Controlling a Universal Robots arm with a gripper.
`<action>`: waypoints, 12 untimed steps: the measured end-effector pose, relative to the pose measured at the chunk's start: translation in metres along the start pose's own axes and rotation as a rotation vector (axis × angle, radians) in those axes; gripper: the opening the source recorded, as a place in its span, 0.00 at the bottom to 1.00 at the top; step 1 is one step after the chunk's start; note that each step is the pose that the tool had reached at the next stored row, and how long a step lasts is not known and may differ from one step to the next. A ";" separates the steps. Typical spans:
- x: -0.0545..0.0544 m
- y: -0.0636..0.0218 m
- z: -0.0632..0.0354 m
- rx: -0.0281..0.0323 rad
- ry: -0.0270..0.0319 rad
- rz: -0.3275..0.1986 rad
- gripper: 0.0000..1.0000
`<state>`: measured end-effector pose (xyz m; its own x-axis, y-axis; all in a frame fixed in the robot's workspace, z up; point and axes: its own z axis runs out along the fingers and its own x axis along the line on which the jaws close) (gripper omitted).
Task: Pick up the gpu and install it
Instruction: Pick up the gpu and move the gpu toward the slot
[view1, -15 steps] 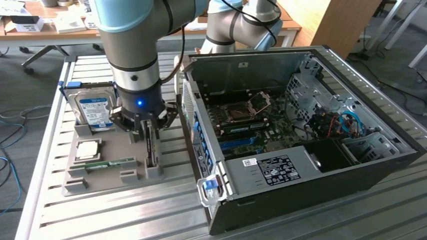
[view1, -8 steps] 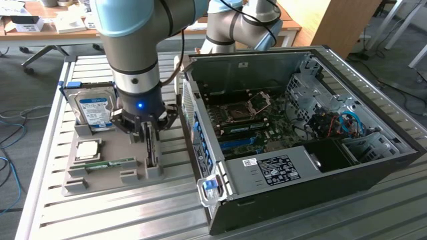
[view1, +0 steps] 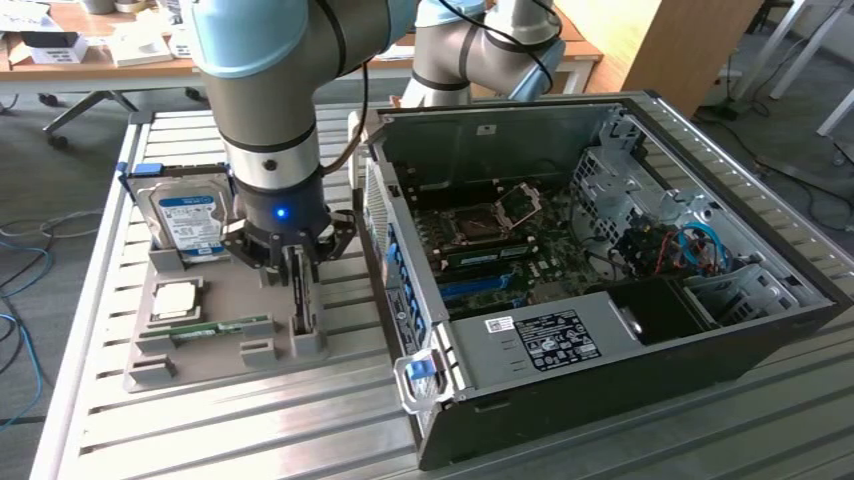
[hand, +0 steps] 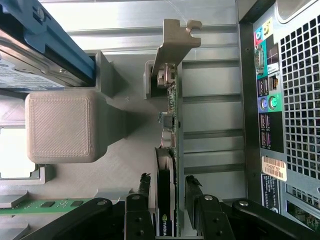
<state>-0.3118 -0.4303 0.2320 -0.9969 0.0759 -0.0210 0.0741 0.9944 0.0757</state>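
Observation:
The gpu (view1: 302, 300) stands on edge in a slot of the grey holder (view1: 220, 365), to the exterior view's left of the open computer case (view1: 574, 340). In the wrist view the gpu (hand: 172, 115) is a thin green-brown board with a dark face and a silver bracket (hand: 175, 40) at its far end. My gripper (view1: 296, 262) is lowered over it. The black fingers (hand: 143, 197) straddle the card, one on each side. A narrow gap shows on the dark-face side, so my gripper (hand: 167, 182) is open around the card.
The silver hard drive (view1: 187, 220) with its blue-white label stands upright in the holder behind the gpu. A processor chip (view1: 176, 298) and a green memory stick (view1: 214, 328) lie in front. The case's rear ports (hand: 265, 100) are close beside the gpu. Everything rests on a slatted metal table (view1: 200, 430).

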 end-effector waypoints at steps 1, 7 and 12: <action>0.000 0.0000 0.0000 0.0001 0.0000 0.000 0.41; 0.001 -0.0001 0.0000 0.0000 0.0001 0.000 0.41; 0.001 -0.0001 0.0000 0.0001 0.0001 0.000 0.41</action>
<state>-0.3127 -0.4302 0.2319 -0.9969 0.0760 -0.0210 0.0742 0.9944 0.0757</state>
